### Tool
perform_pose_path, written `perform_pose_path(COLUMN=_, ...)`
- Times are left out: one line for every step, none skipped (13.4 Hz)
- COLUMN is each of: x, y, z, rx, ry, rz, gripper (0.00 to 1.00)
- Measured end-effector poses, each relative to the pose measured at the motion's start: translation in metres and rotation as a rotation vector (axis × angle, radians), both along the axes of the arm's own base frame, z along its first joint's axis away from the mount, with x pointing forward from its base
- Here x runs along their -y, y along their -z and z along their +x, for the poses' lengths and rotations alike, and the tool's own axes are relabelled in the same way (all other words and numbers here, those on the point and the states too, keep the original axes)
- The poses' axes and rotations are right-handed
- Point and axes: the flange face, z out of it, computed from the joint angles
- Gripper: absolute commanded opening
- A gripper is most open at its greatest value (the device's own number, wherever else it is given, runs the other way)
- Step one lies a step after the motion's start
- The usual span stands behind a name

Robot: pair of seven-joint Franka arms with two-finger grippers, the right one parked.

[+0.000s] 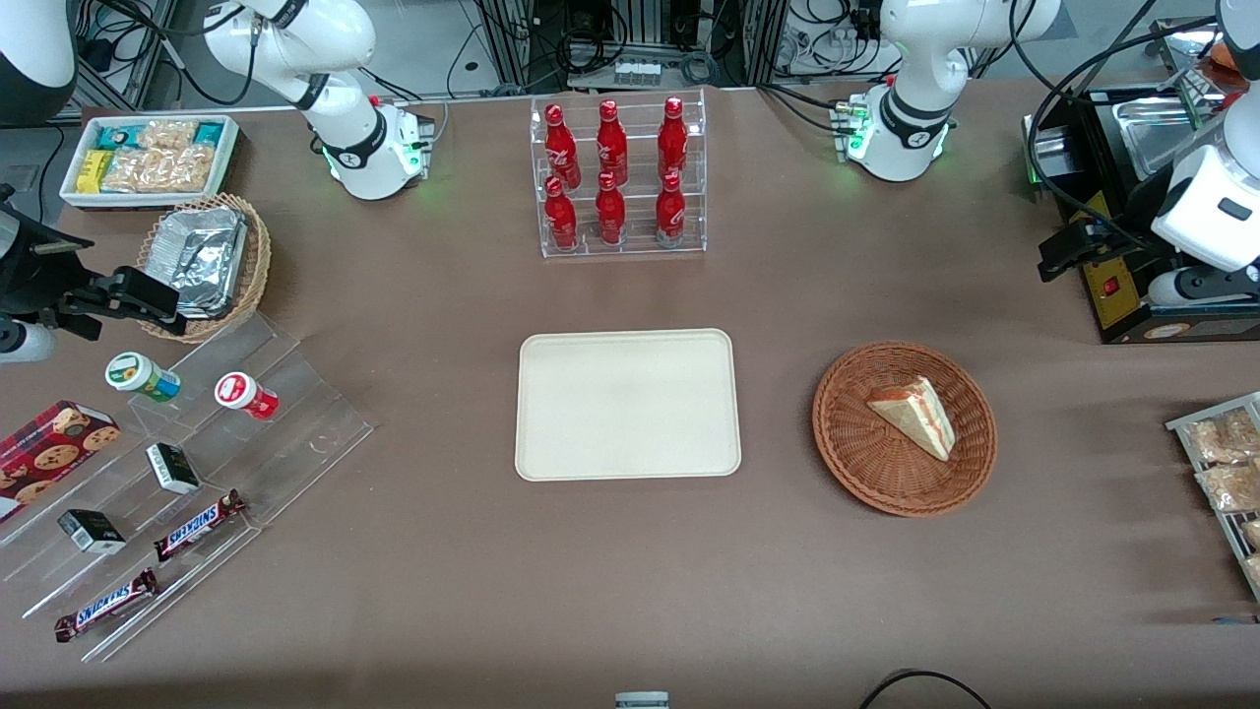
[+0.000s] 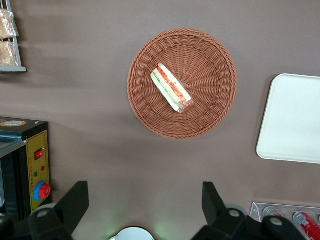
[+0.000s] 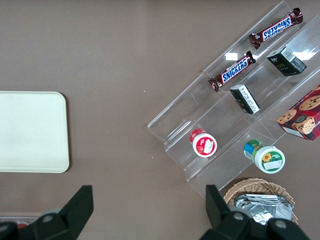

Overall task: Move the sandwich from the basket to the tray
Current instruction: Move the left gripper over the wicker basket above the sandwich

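Note:
The sandwich, a pale triangular wedge with red and green filling along its edge, lies in the reddish-brown wicker basket. The cream-white tray sits flat on the brown table beside the basket, toward the parked arm's end, with nothing on it. My gripper hangs open and holds nothing. It is raised above the table, farther from the front camera than the basket and toward the working arm's end. Its dark fingers are well apart from the basket.
A black machine with a red switch stands close to the gripper. A wire rack of snack packets lies at the working arm's end. A clear rack of red bottles stands farther back than the tray. Acrylic steps with snacks lie toward the parked arm's end.

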Motion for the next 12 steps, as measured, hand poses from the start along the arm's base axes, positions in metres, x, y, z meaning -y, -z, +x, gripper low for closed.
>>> perform_pose_path(x=0.000, y=0.000, z=0.000, rx=0.001, ry=0.000, rz=0.000, gripper=1.00)
perform_pose_path(x=0.000, y=0.000, z=0.000, rx=0.001, ry=0.000, rz=0.000, gripper=1.00)
perform_pose_path(x=0.000, y=0.000, z=0.000, rx=0.002, ry=0.001, rz=0.000, gripper=1.00)
perform_pose_path(x=0.000, y=0.000, z=0.000, rx=0.003, ry=0.001, rz=0.000, gripper=1.00)
perform_pose_path(x=0.000, y=0.000, z=0.001, rx=0.002, ry=0.001, rz=0.000, gripper=1.00)
perform_pose_path(x=0.000, y=0.002, z=0.002, rx=-0.001, ry=0.001, rz=0.000, gripper=1.00)
perform_pose_path(x=0.000, y=0.006, z=0.003, rx=-0.009, ry=0.001, rz=0.002, gripper=1.00)
perform_pose_path(x=-0.001, y=0.013, z=0.004, rx=-0.022, ry=0.001, rz=0.007, gripper=1.00)
perform_pose_path(x=-0.002, y=0.021, z=0.004, rx=-0.039, ry=0.001, rz=0.015, gripper=1.00)
perform_pose_path(x=-0.003, y=0.030, z=0.004, rx=-0.054, ry=0.000, rz=0.018, gripper=1.00)
perform_pose_path(x=-0.004, y=0.041, z=0.005, rx=-0.068, ry=-0.001, rz=0.019, gripper=1.00)
perform_pose_path(x=-0.004, y=0.053, z=0.006, rx=-0.072, ry=-0.003, rz=0.020, gripper=1.00)
